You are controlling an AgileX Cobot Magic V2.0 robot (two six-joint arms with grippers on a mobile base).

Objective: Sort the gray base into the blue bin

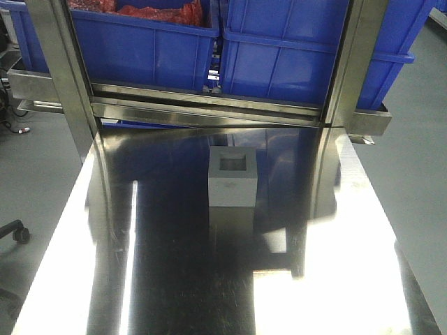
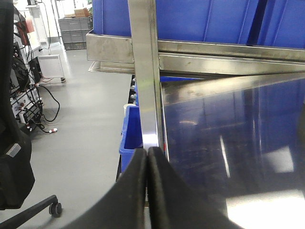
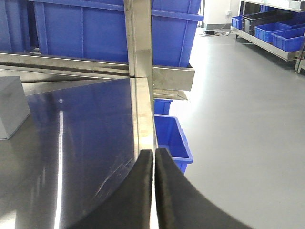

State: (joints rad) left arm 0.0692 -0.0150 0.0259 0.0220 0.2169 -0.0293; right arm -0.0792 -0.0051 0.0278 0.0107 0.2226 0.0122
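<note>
Shiny steel desk (image 1: 174, 279); gray base (image 1: 230, 183) sits mid-desk, pocket up, blue bin (image 1: 279, 63) behind on rack. Both closed, empty: left tool (image 2: 147, 152), right tool (image 3: 154, 153). I judge base rigid, light-ish; I'd pinch opposite plain sides.

Shiny steel table (image 1: 174, 279), steel shelf posts (image 1: 66, 70), chair caster (image 1: 21, 234), gray crates (image 2: 74, 26)

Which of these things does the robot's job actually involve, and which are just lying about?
Part of the job: gray base; blue bin on the rack, which one unclear; left gripper and right gripper, both shut.

Just lying about: red material in the left-hand bin; chair wheel; floor cables; low blue tub beside the table.
</note>
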